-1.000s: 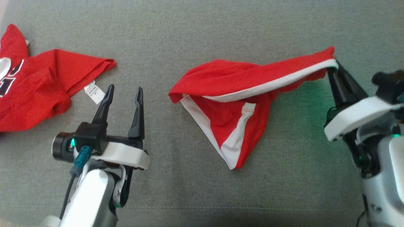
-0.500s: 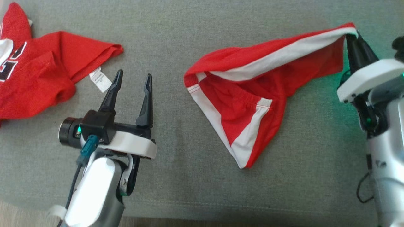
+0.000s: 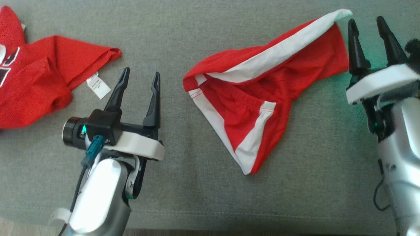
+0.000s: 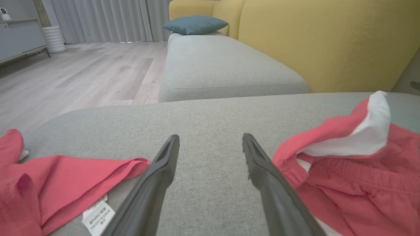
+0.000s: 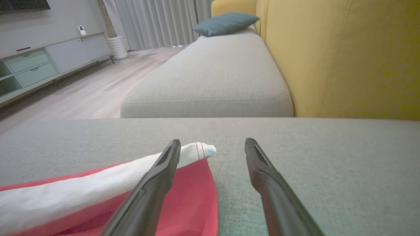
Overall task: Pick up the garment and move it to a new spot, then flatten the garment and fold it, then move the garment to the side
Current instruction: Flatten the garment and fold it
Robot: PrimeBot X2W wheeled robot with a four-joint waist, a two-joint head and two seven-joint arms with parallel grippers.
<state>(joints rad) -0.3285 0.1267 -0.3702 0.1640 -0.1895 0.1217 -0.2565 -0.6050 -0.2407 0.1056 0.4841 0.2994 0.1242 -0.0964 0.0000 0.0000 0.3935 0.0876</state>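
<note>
While its fingers [image 3: 355,52] gape, right gripper [image 3: 366,19] hovers beside garment [image 3: 262,85].

Yellow sofa back [image 4: 328,49], grey seat [image 4: 223,62] (wood floor [image 4: 82,72]).

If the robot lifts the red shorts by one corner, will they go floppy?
Probably floppy: the red shorts lie crumpled in soft folds. Likely light too, since the cloth looks thin and one edge curls up.

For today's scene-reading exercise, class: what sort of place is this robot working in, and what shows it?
Most likely a home living room: a yellow sofa with grey seat cushions and a teal pillow, a low cabinet, and long curtains over a wood floor.
</note>
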